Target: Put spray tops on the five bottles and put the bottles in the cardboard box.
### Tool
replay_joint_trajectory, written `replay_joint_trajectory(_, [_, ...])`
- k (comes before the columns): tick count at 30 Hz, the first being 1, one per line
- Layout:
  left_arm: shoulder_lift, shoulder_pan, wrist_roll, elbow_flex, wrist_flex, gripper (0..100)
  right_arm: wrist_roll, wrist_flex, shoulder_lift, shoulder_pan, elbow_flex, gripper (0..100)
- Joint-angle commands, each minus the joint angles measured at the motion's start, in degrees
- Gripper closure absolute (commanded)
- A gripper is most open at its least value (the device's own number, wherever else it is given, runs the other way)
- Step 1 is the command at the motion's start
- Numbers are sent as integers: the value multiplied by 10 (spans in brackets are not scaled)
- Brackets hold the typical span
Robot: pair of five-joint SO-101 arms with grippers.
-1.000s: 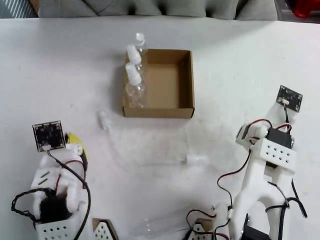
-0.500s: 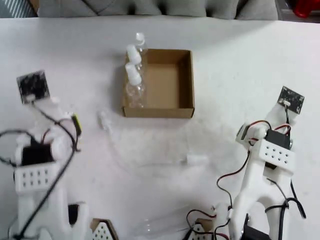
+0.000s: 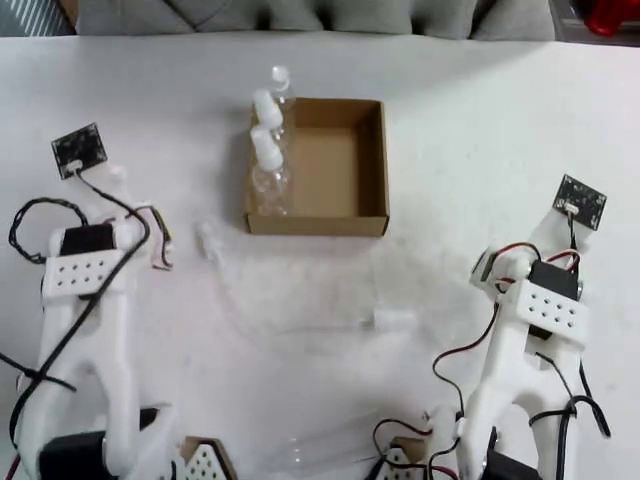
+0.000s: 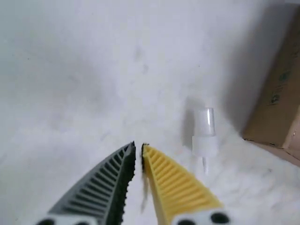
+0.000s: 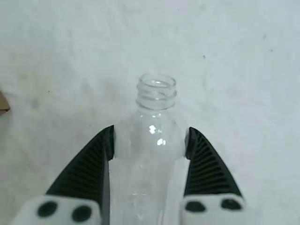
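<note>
White table [image 3: 480,120] being worked. Uncapped bottle [image 5: 156,93] being pinched by right gripper [image 5: 150,132], neck left free, likely for capping. Empty left gripper [image 4: 138,147] being held pressed together near loose spray top [image 4: 205,133].

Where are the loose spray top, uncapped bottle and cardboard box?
loose spray top [image 4: 205,143]: left wrist view, on its white collar.
uncapped bottle [image 5: 156,91]: right wrist view, on its threaded neck.
cardboard box [image 3: 315,226]: high view, on its front wall.
</note>
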Motion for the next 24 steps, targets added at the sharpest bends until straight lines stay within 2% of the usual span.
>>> replay_joint_trajectory(1, [4, 27, 8, -34, -28, 860, -3, -7, -19, 0, -1, 982])
replay_joint_trajectory(3, [7, 51, 8, -33, -27, 815, -3, -7, -19, 0, -1, 982])
replay_joint_trajectory(8, [51, 92, 38, -49, -29, 819, -2, -7, -19, 0, 1, 982])
replay_joint_trajectory(14, [155, 95, 43, -119, -28, 804, -2, -7, -19, 0, 1, 982])
replay_joint_trajectory(19, [227, 97, 80, -146, -29, 804, -2, -7, -19, 0, 2, 982])
replay_joint_trajectory(24, [281, 97, 87, -156, -26, 804, -2, -7, -19, 0, 2, 982])
